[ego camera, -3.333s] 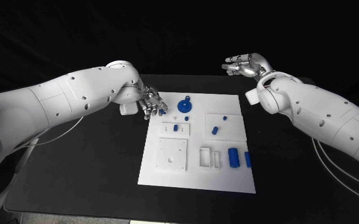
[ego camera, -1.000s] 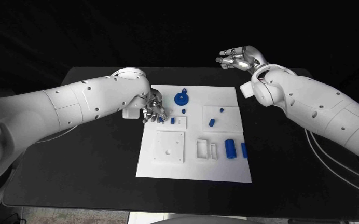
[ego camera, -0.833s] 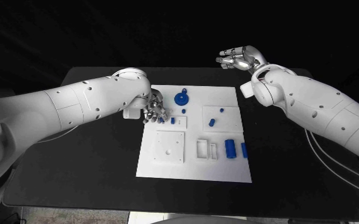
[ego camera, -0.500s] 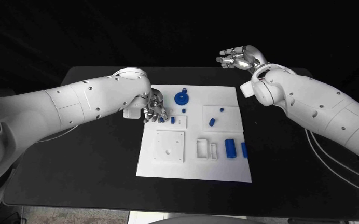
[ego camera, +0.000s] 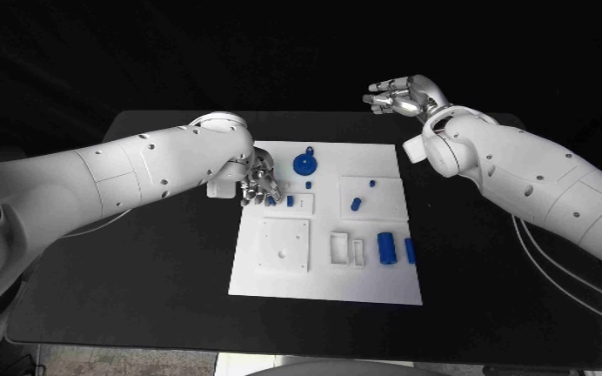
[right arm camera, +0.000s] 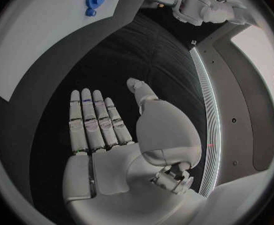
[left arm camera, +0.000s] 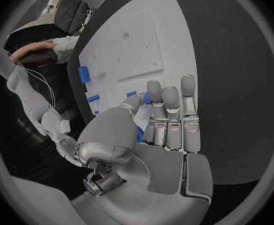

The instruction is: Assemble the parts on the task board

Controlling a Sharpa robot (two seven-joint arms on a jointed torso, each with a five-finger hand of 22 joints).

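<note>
Left hand (ego camera: 258, 183) down at the left edge of the task board (ego camera: 329, 285), fingers (left arm camera: 171, 116) laid together over the white plate, thumb tip touching a small blue part (left arm camera: 140, 134) half hidden behind them; cannot tell whether gripped or merely touched. Just beside those fingers, one small blue peg (ego camera: 291, 202) in a raised white block. Farther up the board, a blue gear (ego camera: 305, 165); to the right, two more blue pieces (ego camera: 357, 204) on a square plate; nearer the front edge, two blue cylinders (ego camera: 386, 249) beside a slotted frame. Right hand (ego camera: 400, 97) lifted above the far right corner of the black surface (ego camera: 125, 245), well apart from the board, released, fingers straight, holding nothing.
</note>
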